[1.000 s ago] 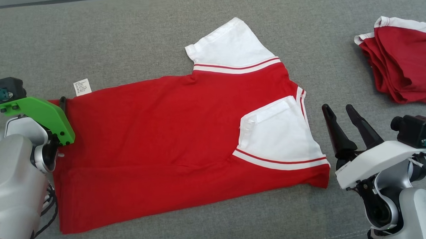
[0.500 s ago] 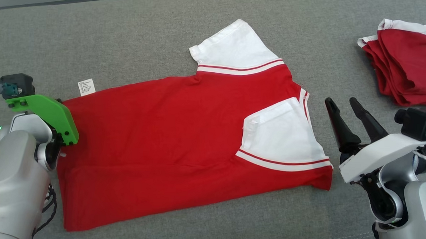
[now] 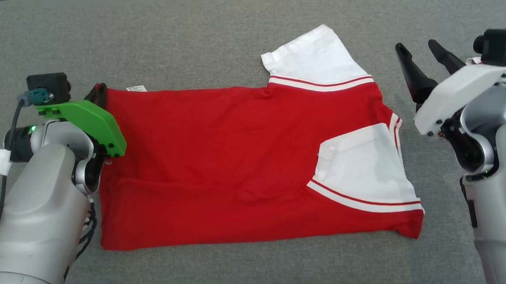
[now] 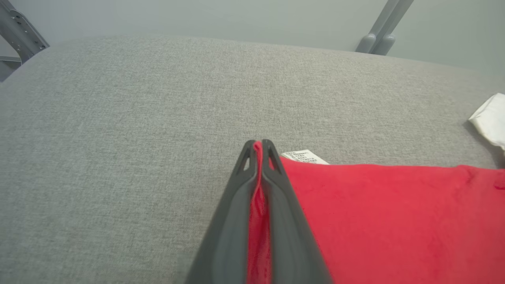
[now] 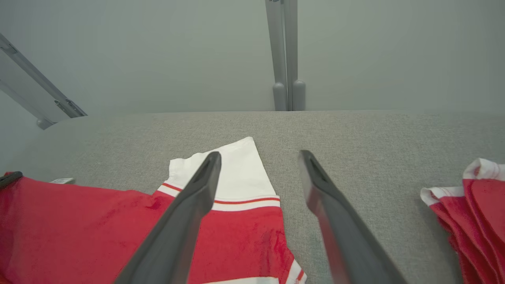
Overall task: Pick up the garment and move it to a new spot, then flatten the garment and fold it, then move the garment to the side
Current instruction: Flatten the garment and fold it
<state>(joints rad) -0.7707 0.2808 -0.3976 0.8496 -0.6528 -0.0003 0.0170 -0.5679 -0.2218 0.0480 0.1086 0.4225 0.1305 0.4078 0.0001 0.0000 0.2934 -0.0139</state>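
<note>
Garment (image 3: 235,167), red with white sleeves, lies flat on grey cushion (image 3: 189,41), hem at 9 o'clock, sleeves toward 3. Left gripper (image 4: 257,146) is pinched tight on the hem's far corner, red cloth between its fingers, care label (image 4: 304,157) just beside it. Right gripper (image 3: 415,44) is spread wide, holding nothing, at 2 o'clock off the far sleeve. Folded red pile (image 5: 473,209) lies well apart at 3 o'clock.

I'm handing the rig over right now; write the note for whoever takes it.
Left gripper: shut on the shirt at the hem corner by the label.
Right gripper: open, free, over the cushion beside the far sleeve.
Shirt lies flat; near sleeve folded onto the body.
Folded pile lies to the right.
Left to do: finish folding, move it aside.
</note>
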